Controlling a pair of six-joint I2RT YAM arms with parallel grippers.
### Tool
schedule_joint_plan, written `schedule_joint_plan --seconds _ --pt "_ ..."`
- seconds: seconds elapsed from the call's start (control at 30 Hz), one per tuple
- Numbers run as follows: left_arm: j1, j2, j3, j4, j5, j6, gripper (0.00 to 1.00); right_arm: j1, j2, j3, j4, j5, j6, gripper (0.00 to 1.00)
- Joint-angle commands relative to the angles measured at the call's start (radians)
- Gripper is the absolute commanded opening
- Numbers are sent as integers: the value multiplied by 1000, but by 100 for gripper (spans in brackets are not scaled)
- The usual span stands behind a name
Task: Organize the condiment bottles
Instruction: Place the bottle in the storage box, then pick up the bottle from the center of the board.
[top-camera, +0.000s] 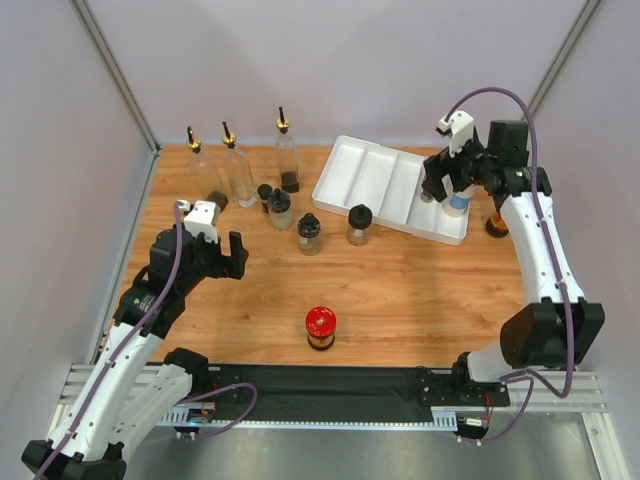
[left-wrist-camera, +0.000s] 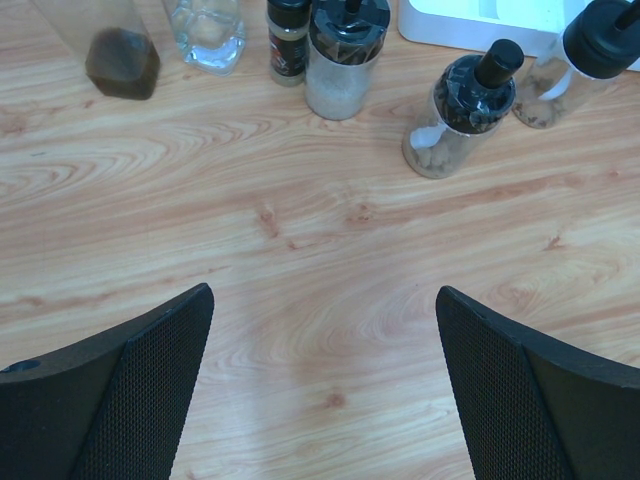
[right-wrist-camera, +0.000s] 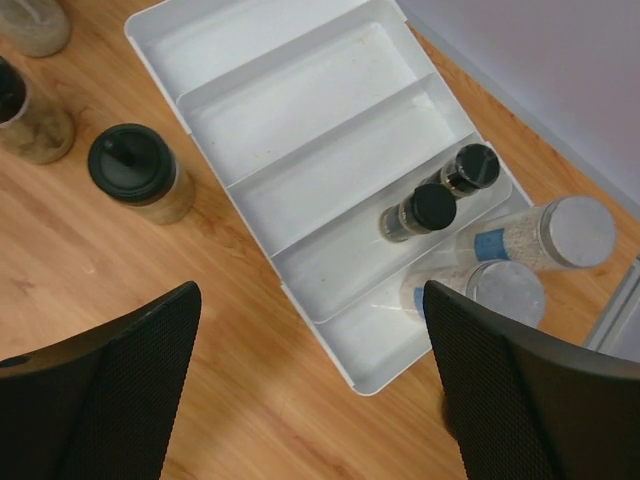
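Three tall clear pourer bottles (top-camera: 237, 165) stand at the back left. Small black-capped jars (top-camera: 309, 233) stand in a loose group in front of them and also show in the left wrist view (left-wrist-camera: 462, 110). A red-lidded dark jar (top-camera: 320, 327) stands alone near the front. In the white tray (right-wrist-camera: 250, 35), two small black-capped jars (right-wrist-camera: 420, 208) stand in one compartment and two silver-lidded shakers (right-wrist-camera: 505, 290) in the end compartment. My right gripper (right-wrist-camera: 310, 380) hovers open and empty over the tray's near right corner (top-camera: 445, 190). My left gripper (left-wrist-camera: 325, 380) is open and empty over bare wood (top-camera: 225, 258).
Another dark jar (top-camera: 497, 222) stands on the table right of the tray, by my right arm. The tray's three left compartments (top-camera: 360, 170) hold nothing. Grey walls close the table at the back and both sides.
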Motion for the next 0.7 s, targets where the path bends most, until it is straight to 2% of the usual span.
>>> schedule_joint_plan --seconds 0.0,0.13,0.33,0.47,0.67 --pt "6 -4 -8 17 17 4 100 1 -113 -90 -17 -55 50 94" --pt "5 -5 -7 19 18 4 100 1 -230 -209 -12 -40 47 96" --pt "6 -8 -7 20 38 2 100 1 -353 -376 17 80 80 98" --pt "6 -4 -8 22 38 5 100 -12 -374 -437 47 195 157 99" --pt "5 4 -10 17 30 7 100 -88 -381 -480 54 207 196 98"
